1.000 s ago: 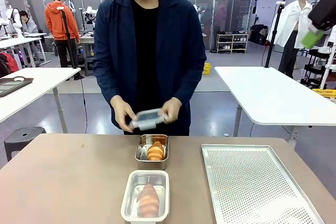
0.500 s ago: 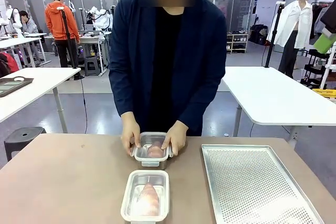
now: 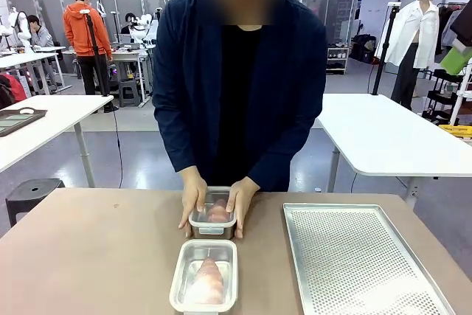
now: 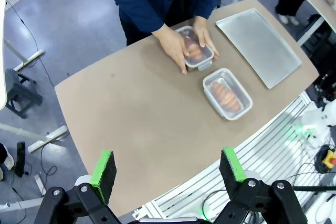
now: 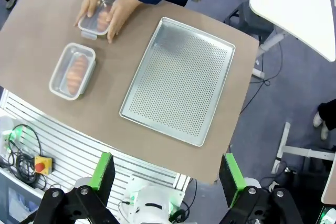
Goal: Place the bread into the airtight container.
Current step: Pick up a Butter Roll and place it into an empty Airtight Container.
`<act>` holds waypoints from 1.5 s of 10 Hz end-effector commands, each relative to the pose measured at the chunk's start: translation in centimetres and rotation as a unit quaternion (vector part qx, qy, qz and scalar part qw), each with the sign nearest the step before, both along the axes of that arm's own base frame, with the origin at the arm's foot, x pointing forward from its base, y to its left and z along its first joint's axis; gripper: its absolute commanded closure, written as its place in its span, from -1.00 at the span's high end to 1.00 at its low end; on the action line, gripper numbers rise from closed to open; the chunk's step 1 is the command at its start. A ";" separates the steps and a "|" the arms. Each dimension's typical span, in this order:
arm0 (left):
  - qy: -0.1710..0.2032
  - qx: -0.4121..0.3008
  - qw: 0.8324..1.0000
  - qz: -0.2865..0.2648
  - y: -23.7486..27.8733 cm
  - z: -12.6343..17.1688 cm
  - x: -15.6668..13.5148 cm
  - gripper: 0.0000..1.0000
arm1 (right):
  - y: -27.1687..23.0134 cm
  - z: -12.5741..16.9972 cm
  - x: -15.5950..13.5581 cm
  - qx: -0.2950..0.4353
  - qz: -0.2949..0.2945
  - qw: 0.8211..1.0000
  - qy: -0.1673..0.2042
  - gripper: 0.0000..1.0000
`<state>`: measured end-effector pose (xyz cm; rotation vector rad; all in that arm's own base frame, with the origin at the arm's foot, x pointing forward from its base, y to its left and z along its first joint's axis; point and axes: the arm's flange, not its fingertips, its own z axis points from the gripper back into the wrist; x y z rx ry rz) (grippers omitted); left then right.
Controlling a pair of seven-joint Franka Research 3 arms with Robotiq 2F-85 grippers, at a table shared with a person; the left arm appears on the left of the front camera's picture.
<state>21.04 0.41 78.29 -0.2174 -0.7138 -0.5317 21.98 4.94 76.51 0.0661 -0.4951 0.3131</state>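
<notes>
Two steel airtight containers stand mid-table, each with a piece of bread inside. On the far container (image 3: pixel 212 229) (image 4: pixel 202 61) (image 5: pixel 88 29) a clear lid lies over the bread (image 3: pixel 216 211), and the person's hands (image 3: pixel 193 198) press on both sides of it. The near container (image 3: pixel 180 285) (image 4: pixel 236 83) (image 5: pixel 59 83) is also lidded over its bread (image 3: pixel 208 279) (image 4: pixel 226 94) (image 5: pixel 77 73). My left gripper (image 4: pixel 167 166) hangs open high above the table's near side. My right gripper (image 5: pixel 166 171) is open too, high over the table's right corner, holding nothing.
A perforated metal tray (image 3: pixel 361 256) (image 4: pixel 260 43) (image 5: pixel 181 80) lies on the right part of the table. The brown tabletop (image 3: pixel 96 256) is bare on the left. White tables and other people stand farther back.
The person brought the clear lid down from waist height onto the far container and now presses it with both hands, leaning in. Both of my grippers stay open.
</notes>
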 end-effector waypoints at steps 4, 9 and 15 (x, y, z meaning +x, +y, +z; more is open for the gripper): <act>-0.001 -0.003 1.000 -0.013 -0.1 0.1 0.0 1.00 | 0.0 0.2 0.2 0.004 0.002 1.000 -0.002 1.00; -0.001 -0.003 1.000 -0.013 -0.1 0.1 0.0 1.00 | 0.0 0.2 0.2 0.004 0.002 1.000 -0.002 1.00; -0.001 -0.003 1.000 -0.013 -0.1 0.1 0.0 1.00 | 0.0 0.2 0.2 0.004 0.002 1.000 -0.002 1.00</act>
